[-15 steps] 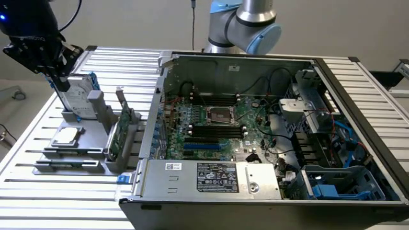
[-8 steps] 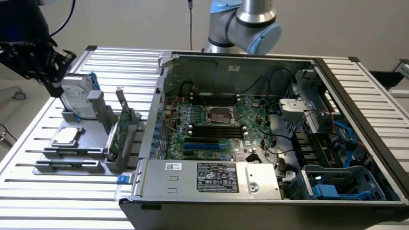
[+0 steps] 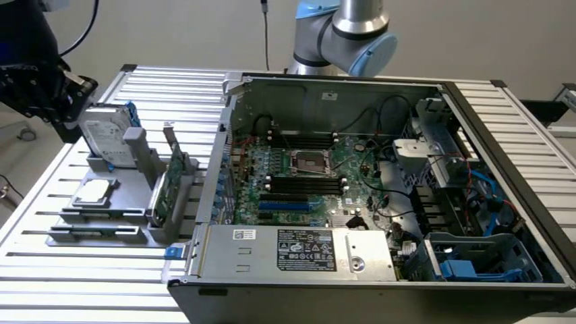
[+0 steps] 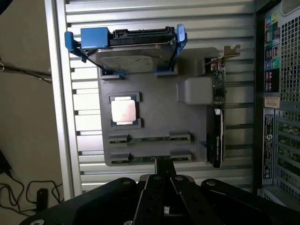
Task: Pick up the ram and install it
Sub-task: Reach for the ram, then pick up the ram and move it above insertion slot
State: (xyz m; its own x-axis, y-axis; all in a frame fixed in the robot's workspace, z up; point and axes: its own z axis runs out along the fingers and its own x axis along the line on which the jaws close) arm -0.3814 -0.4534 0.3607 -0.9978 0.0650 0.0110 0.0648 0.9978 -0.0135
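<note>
Grey tray (image 4: 157, 117), at the exterior view's left beside the open computer (image 3: 342, 91), stands the ram (image 4: 149, 139) on edge in slots for pinching; gripper (image 4: 156, 165) hovers above it, jaws pressed together, empty.

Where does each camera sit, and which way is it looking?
Exterior view: off the robot, above the side of the table opposite the robot's base, looking down into the open computer case and onto the grey holder; the arm's grey and blue joint shows behind.
Wrist view: on the wrist, looking down at the holder and its ram sticks; the shut gripper shows close up.
Both share the holder, hard drive, processor chip and green card.
</note>
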